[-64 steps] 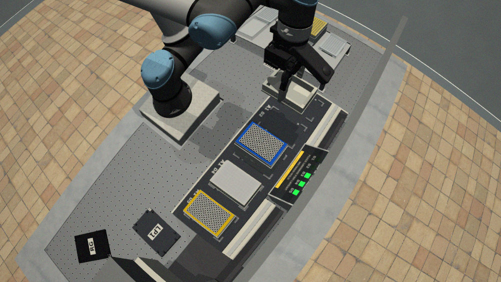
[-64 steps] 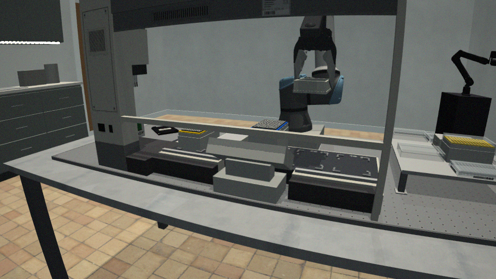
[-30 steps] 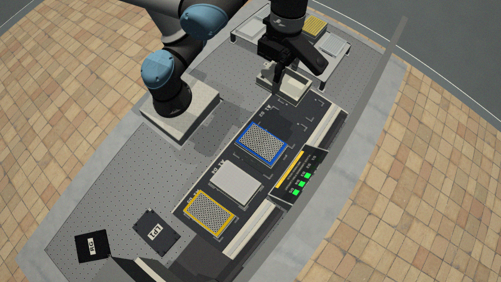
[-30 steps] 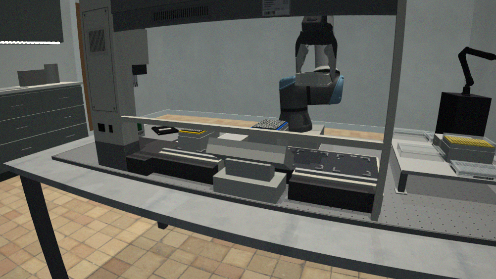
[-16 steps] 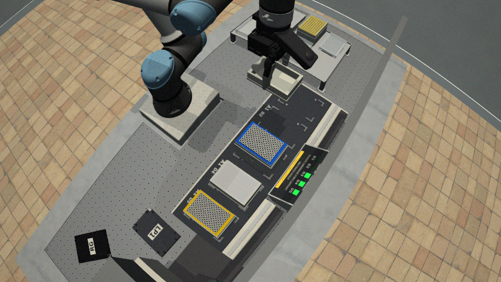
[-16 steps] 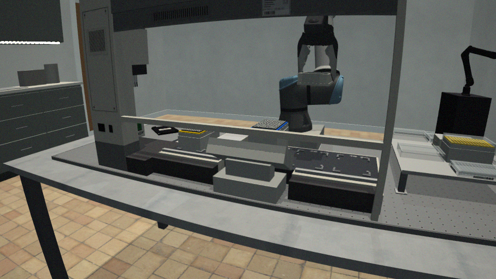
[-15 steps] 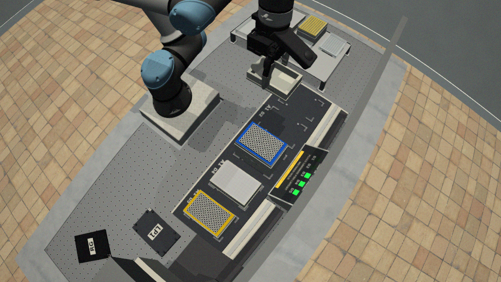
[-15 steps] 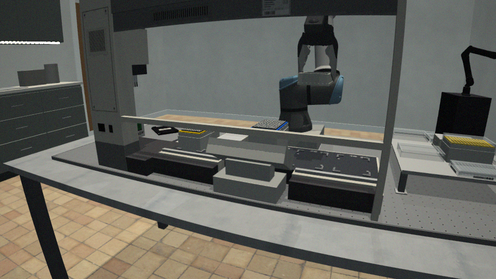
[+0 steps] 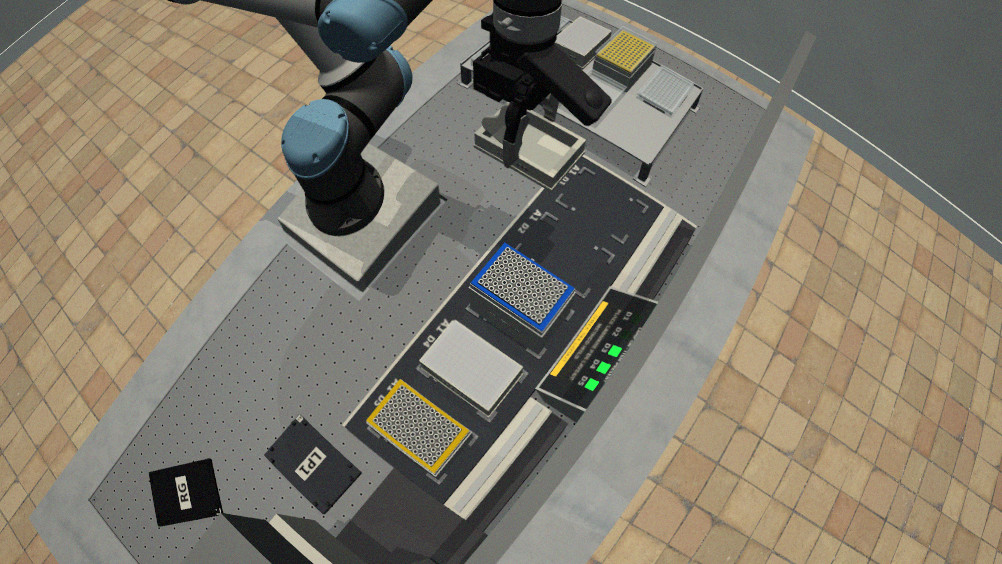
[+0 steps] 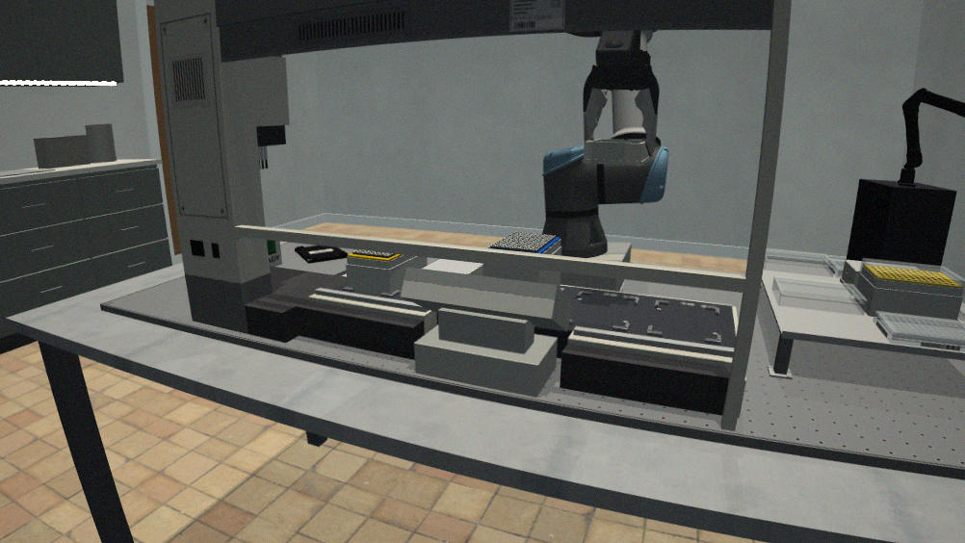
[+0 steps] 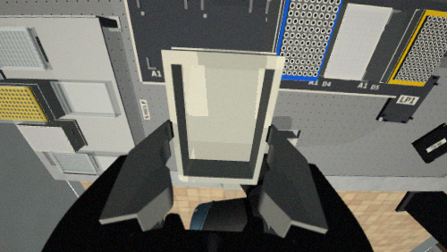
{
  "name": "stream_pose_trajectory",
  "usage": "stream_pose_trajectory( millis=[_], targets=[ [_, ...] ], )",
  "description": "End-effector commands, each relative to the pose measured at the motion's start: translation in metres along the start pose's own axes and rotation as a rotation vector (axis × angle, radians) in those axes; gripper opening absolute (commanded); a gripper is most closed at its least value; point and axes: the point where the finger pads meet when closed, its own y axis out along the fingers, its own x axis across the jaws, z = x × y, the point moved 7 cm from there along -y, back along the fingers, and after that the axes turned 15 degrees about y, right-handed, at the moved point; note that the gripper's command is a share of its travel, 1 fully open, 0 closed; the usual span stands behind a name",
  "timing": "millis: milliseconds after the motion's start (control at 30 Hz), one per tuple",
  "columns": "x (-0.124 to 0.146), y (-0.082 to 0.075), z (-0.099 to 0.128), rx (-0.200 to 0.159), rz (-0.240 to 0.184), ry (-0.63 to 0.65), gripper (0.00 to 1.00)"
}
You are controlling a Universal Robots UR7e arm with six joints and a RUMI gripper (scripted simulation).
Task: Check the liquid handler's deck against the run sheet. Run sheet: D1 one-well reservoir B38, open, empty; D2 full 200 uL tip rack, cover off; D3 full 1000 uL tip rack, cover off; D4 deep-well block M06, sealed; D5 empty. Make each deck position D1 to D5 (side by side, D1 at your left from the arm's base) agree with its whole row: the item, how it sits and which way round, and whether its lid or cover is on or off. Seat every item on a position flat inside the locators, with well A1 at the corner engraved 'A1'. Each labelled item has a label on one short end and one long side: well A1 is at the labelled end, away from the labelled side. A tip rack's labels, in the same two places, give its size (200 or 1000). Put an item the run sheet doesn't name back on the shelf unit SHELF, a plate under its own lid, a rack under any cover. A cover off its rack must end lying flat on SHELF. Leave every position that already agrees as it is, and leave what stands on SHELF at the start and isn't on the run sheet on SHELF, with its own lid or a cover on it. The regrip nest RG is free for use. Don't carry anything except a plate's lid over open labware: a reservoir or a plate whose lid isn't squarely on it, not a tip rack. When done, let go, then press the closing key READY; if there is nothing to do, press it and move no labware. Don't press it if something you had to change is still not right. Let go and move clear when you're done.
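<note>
My gripper point(image 9: 518, 140) point(image 10: 621, 128) point(image 11: 221, 123) is shut on the long sides of the cream one-well reservoir point(image 9: 553, 150) point(image 10: 621, 149) point(image 11: 223, 112). The reservoir is open and empty. It hangs high above the table, near the deck's D1 corner and beside the shelf. Deck positions D1 point(image 9: 606, 203) and D2 point(image 9: 581, 241) show bare locators. A blue-rimmed tip rack point(image 9: 522, 285) point(image 11: 308, 40) sits uncovered at D3. A white sealed block point(image 9: 471, 364) point(image 11: 358, 42) sits at D4. A yellow-rimmed tip rack point(image 9: 418, 425) point(image 11: 417, 49) sits uncovered at D5.
The shelf point(image 9: 624, 126) point(image 10: 823, 323) point(image 11: 76, 49) holds a yellow tip rack point(image 9: 624, 52) point(image 10: 911, 274), a clear lidded plate point(image 9: 666, 89) point(image 10: 922, 326) and a clear cover point(image 10: 806, 290) point(image 11: 85, 98). The LP1 pad point(image 9: 312, 464) and RG nest point(image 9: 189, 490) lie at the near end. The handler's frame post point(image 10: 759, 216) stands in front of D1.
</note>
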Motion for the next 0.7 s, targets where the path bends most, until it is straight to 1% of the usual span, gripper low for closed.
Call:
stream_pose_trajectory(
  millis=[0, 367, 433, 667],
  targets=[
    [0.003, -0.001, -0.011, 0.001, 0.001, 0.0, 0.0],
    [0.01, -0.001, -0.036, 0.001, 0.001, 0.0, 0.0],
    [0.01, -0.001, -0.036, 0.001, 0.001, 0.0, 0.0],
    [0.015, -0.001, -0.051, 0.001, 0.001, 0.0, 0.0]
  ],
)
